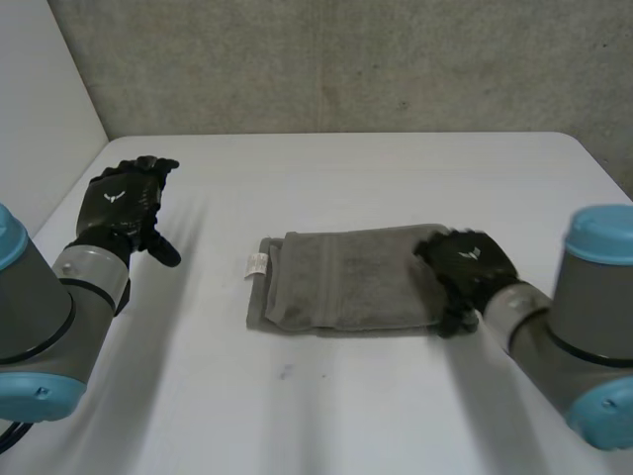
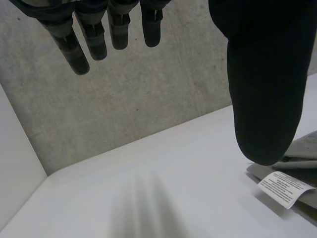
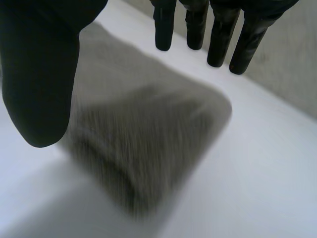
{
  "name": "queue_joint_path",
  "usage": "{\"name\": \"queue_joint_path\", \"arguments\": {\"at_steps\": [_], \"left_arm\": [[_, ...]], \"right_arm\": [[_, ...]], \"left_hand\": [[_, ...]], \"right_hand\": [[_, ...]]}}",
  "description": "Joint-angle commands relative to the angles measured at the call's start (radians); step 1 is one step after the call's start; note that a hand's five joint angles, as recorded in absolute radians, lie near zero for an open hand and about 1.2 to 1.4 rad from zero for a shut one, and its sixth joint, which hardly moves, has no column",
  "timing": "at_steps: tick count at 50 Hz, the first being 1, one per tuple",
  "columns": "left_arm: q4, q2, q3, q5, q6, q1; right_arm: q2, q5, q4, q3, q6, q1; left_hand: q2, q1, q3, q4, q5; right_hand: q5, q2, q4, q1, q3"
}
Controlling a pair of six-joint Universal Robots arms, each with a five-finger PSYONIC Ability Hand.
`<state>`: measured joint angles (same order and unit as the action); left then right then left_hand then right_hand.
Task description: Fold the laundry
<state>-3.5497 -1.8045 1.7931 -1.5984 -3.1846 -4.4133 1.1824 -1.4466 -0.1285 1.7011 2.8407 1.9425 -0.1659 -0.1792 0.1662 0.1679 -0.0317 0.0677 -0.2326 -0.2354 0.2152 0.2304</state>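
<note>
A grey towel (image 1: 351,282) lies folded into a flat rectangle at the middle of the white table (image 1: 326,168), with a small white label (image 1: 256,264) at its left end. My right hand (image 1: 467,265) hovers over the towel's right end, fingers straight and apart from the thumb, nothing held. Its wrist view has the folded towel (image 3: 143,144) under the palm, with the fingers (image 3: 218,39) spread above it. My left hand (image 1: 124,203) is raised at the left, well clear of the towel, fingers (image 2: 84,39) straight and empty. The label (image 2: 285,187) lies beyond its thumb.
A concrete wall (image 1: 346,59) runs behind the table's far edge. A white panel (image 1: 40,109) stands at the left. The table's surface spreads bare around the towel, front and back.
</note>
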Motion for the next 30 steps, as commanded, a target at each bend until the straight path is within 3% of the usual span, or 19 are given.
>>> {"name": "queue_joint_path", "arguments": {"at_steps": [1, 2, 3, 9, 12, 17, 25, 30], "left_arm": [[0.000, -0.018, 0.002, 0.000, 0.000, 0.008], [0.000, -0.019, 0.002, 0.000, 0.000, 0.012], [0.000, -0.019, 0.002, 0.000, 0.000, 0.015], [0.000, -0.018, 0.002, -0.002, 0.000, 0.015], [0.002, -0.013, 0.003, -0.002, 0.000, 0.017], [0.002, -0.007, 0.012, -0.002, 0.000, 0.026], [0.014, -0.001, 0.015, -0.008, 0.000, 0.037], [0.032, 0.016, 0.003, -0.005, 0.008, 0.040]], "right_arm": [[-0.023, 0.078, -0.137, 0.141, -0.018, -0.137], [-0.035, 0.078, -0.169, 0.144, -0.036, -0.146], [-0.044, 0.065, -0.190, 0.138, -0.064, -0.149], [-0.018, 0.046, -0.226, 0.059, -0.231, -0.126], [-0.009, 0.037, -0.224, 0.022, -0.245, -0.097], [-0.088, 0.032, -0.214, -0.167, -0.244, 0.207], [-0.257, 0.081, -0.209, -0.261, -0.251, 0.429], [-0.294, 0.091, -0.195, -0.256, -0.242, 0.461]], "left_hand": [[-0.009, 0.005, 0.008, 0.007, 0.032], [-0.009, 0.005, 0.008, 0.007, 0.032], [-0.009, 0.005, 0.008, 0.007, 0.032], [-0.009, 0.005, 0.008, 0.007, 0.032], [-0.009, 0.005, 0.008, 0.007, 0.032], [-0.009, 0.005, 0.008, 0.007, 0.032], [-0.009, 0.005, 0.008, 0.007, 0.032], [-0.009, 0.005, 0.008, 0.007, 0.032]], "right_hand": [[0.638, -0.648, -0.645, 0.665, 0.650], [0.996, -1.006, -1.003, 1.023, 1.008], [1.152, -1.162, -1.159, 1.180, 1.164], [1.154, -1.164, -1.161, 1.181, 1.166], [1.154, -1.164, -1.161, 1.181, 1.166], [1.154, -1.164, -1.161, 1.181, 1.166], [1.154, -1.164, -1.161, 1.181, 1.166], [1.154, -1.164, -1.161, 1.181, 1.166]]}}
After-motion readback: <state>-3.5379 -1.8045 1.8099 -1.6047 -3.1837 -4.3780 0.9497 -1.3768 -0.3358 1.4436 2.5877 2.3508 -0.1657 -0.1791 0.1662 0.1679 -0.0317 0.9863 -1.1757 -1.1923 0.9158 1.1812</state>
